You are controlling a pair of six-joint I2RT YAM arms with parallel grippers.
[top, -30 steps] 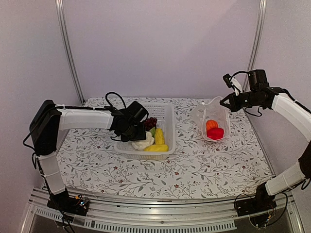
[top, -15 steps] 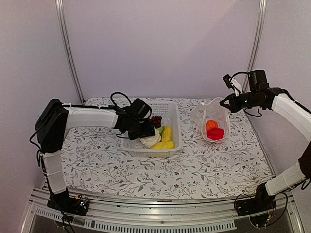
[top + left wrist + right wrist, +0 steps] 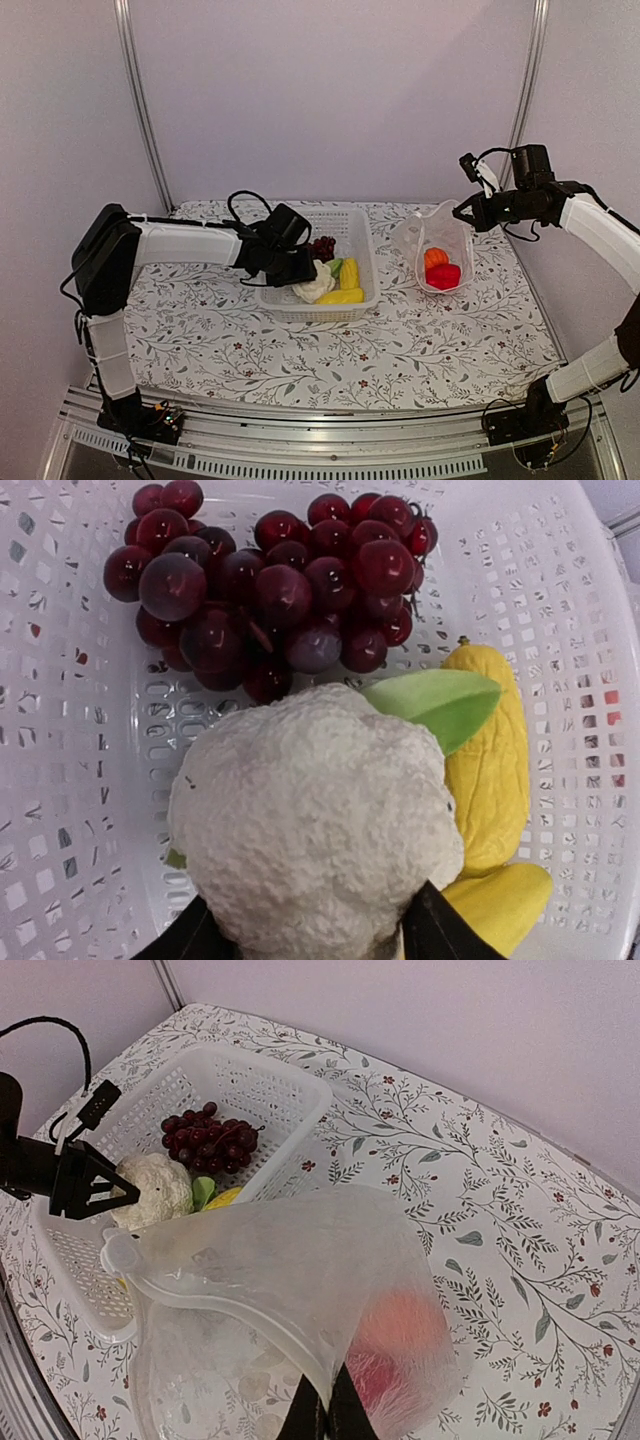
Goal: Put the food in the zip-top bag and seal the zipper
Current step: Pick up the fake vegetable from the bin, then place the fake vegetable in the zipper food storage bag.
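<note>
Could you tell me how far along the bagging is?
Done: pumpkin and red pepper sit in the zip-top bag, held open by the right gripper. In hand: the left gripper clasps the cauliflower in the basket. Left: grape bunch, two yellow pieces, then sealing the zipper.

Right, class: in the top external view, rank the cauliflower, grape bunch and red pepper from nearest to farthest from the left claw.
1. Cauliflower, gripped by the left claw.
2. Grape bunch, just behind it in the basket.
3. Red pepper, far right, inside the zip-top bag.

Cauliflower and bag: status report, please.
Left gripper shut on cauliflower, inside basket. Right gripper shut on zip-top bag rim; pumpkin, red pepper inside. Basket's side wall between.
</note>
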